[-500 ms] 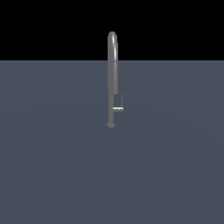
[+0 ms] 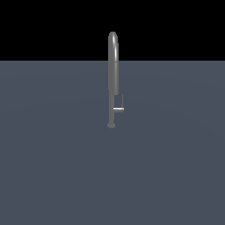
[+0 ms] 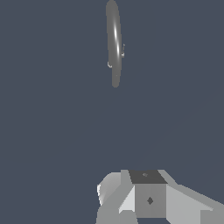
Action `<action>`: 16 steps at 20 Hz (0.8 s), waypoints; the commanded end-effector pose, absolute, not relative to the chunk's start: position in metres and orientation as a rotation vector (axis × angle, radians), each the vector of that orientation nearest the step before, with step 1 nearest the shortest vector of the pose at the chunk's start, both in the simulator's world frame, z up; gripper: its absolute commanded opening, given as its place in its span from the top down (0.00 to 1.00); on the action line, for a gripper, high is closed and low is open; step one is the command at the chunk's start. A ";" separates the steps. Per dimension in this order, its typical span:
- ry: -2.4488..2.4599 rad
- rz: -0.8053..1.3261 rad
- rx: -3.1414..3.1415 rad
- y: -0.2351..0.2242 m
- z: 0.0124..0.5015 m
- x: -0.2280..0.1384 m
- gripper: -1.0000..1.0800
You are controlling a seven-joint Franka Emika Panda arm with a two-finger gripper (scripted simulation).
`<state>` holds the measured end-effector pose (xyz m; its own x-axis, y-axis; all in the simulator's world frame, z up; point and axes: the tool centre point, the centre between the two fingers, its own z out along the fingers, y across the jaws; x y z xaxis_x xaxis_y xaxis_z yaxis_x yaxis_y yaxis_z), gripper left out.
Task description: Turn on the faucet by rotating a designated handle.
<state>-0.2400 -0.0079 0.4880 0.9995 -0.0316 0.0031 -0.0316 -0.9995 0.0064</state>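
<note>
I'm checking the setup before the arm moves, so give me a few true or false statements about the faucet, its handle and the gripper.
1. The faucet stands upright. True.
2. The handle sits at the arched top. False: it is low on the pipe, near the base.
3. The handle juts toward the exterior view's right. True.
4. The gripper is clamped on the handle. False: in the wrist view it is far from the faucet, touching nothing.

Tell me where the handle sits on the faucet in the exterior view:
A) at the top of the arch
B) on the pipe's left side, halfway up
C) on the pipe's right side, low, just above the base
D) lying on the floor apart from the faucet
C: the handle juts from the faucet toward the exterior view's right, just above the round base.
</note>
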 end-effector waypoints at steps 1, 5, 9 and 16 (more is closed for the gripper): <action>-0.069 -0.017 3.147 -0.008 0.487 -0.234 1.00; -0.117 -0.068 3.174 -0.007 0.484 -0.221 1.00; -0.183 -0.139 3.208 -0.006 0.480 -0.204 1.00; -0.335 -0.303 3.273 -0.007 0.469 -0.165 1.00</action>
